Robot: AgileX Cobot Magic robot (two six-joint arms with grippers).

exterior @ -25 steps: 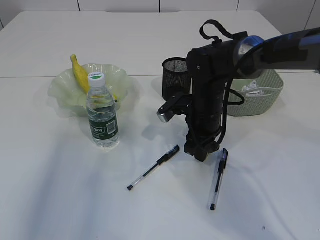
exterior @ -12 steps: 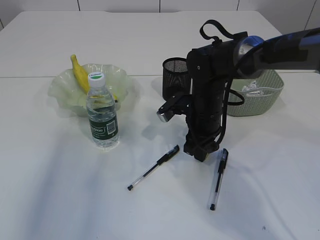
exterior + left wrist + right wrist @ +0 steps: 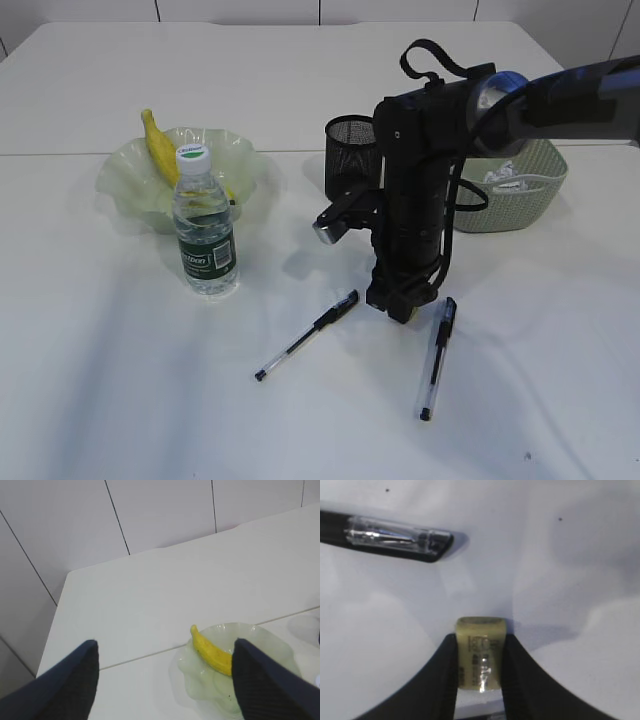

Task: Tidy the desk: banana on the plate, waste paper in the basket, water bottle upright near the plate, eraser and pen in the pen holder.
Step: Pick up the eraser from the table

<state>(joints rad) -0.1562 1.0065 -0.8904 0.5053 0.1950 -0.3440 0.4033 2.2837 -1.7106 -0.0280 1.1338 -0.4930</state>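
My right gripper [image 3: 480, 638] is shut on a yellowish eraser [image 3: 481, 655], just above the white desk. In the exterior view this gripper [image 3: 400, 306] points straight down between two pens, one [image 3: 310, 333] to its left and one [image 3: 438, 355] to its right. The banana [image 3: 158, 145] lies on the pale green plate [image 3: 120, 180]. The water bottle [image 3: 205, 225] stands upright in front of the plate. The black mesh pen holder [image 3: 350, 150] is behind the right arm. My left gripper [image 3: 165, 650] is open and high, pointing nearly level toward the banana [image 3: 212, 652] and the plate [image 3: 260, 635].
A grey-green basket [image 3: 520, 190] with waste paper [image 3: 500, 175] in it stands at the right, behind the right arm. A pen's capped end [image 3: 395, 535] lies close to the held eraser. The left arm is out of the exterior view.
The right jaws have narrowed onto the eraser, and the gripper has stayed at the same height. Pens, bottle, plate and left gripper have not moved.
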